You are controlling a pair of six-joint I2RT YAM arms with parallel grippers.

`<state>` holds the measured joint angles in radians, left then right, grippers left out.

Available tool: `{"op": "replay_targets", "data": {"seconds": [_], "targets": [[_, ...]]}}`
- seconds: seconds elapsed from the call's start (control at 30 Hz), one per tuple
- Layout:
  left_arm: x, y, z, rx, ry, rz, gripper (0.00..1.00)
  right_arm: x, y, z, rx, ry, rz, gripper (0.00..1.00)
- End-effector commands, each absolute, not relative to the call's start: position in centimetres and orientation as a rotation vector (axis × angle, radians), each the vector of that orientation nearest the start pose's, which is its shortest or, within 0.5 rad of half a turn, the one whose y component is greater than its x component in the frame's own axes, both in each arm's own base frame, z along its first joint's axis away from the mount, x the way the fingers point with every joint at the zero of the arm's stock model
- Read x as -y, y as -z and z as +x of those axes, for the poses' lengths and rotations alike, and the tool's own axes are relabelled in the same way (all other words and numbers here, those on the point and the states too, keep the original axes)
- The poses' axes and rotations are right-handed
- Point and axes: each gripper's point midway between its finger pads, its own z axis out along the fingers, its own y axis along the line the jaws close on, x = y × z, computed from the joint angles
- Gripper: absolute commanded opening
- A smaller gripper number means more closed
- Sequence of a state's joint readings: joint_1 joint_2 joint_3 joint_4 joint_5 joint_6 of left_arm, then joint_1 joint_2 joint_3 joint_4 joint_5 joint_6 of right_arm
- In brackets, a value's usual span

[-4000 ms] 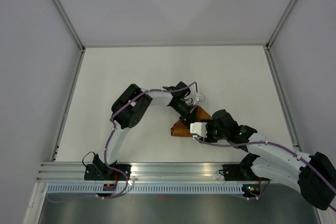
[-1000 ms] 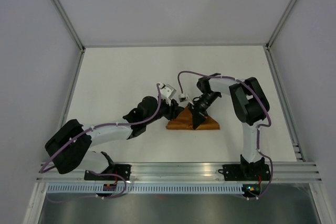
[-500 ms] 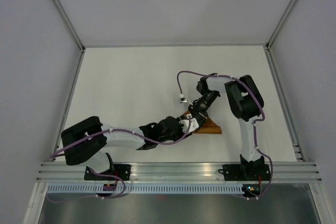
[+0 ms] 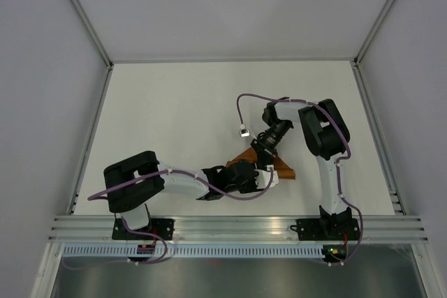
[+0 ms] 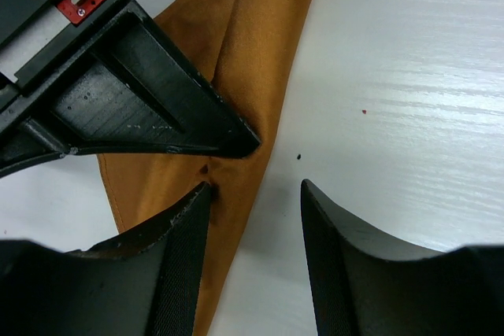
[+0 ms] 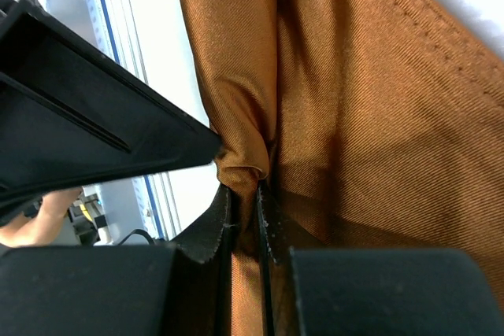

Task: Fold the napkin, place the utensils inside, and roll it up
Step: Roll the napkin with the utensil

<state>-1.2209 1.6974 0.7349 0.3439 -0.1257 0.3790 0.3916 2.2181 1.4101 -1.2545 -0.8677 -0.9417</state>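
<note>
The napkin lies folded into a narrow rust-orange wedge on the white table, mostly covered by both arms. My right gripper comes down on it from behind. In the right wrist view my right gripper is shut on a raised pinch of the napkin. My left gripper reaches in from the near left and stands open. In the left wrist view my left gripper has one finger over the napkin's edge and the other over bare table. The utensils are hidden or out of view.
White table with grey walls on three sides. A metal rail with both arm bases runs along the near edge. A purple cable with a small white plug loops above the right wrist.
My left arm has swung from the napkin's left side round to its near side, and its jaws have widened. The right gripper has closed on the cloth.
</note>
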Motion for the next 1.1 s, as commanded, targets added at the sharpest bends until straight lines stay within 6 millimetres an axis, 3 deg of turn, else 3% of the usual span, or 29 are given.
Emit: {"op": "replay_targets", "data": {"seconds": [0.0, 0.27, 0.4, 0.6, 0.67, 0.7, 0.73, 0.83, 0.97, 1.07], "targets": [[39.4, -3.1, 18.5, -1.512, 0.296, 1.588, 0.55, -17.9, 4.4, 23.0, -2.522, -1.2, -1.792, 0.02], [39.5, -2.0, 19.1, -1.5, 0.258, 1.602, 0.55, -17.6, 4.7, 23.1, -2.535, -1.196, -1.788, 0.01], [39.3, -0.5, 18.8, -1.532, 0.255, 1.663, 0.5, -17.6, 4.6, 23.3, -2.532, -1.193, -1.781, 0.01], [38.8, 0.8, 18.2, -1.626, 0.324, 1.715, 0.17, -17.7, 4.3, 23.9, -2.526, -1.191, -1.758, 0.02], [38.5, 1.0, 17.9, -1.655, 0.35, 1.729, 0.08, -17.7, 4.1, 24.2, -2.535, -1.195, -1.722, 0.09], [38.5, 1.1, 17.5, -1.669, 0.377, 1.745, 0.03, -17.9, 3.7, 24.5, -2.522, -1.197, -1.71, 0.14], [38.7, 1.1, 17.3, -1.678, 0.414, 1.755, 0.02, -18.1, 3.2, 24.7, -2.512, -1.214, -1.689, 0.25], [38.5, 1.5, 16.7, -1.73, 0.481, 1.784, 0.02, -18.5, 1.3, 25.8, -2.474, -1.229, -1.63, 0.4], [38.5, 1.5, 16.6, -1.806, 0.59, 1.748, 0.02, -18.2, -2.1, 28.3, -2.419, -1.206, -1.508, 0.49], [38.5, 1.2, 16.7, -1.848, 0.666, 1.71, 0.02, -17.7, -6.0, 31.3, -2.352, -1.171, -1.374, 0.53]]}}
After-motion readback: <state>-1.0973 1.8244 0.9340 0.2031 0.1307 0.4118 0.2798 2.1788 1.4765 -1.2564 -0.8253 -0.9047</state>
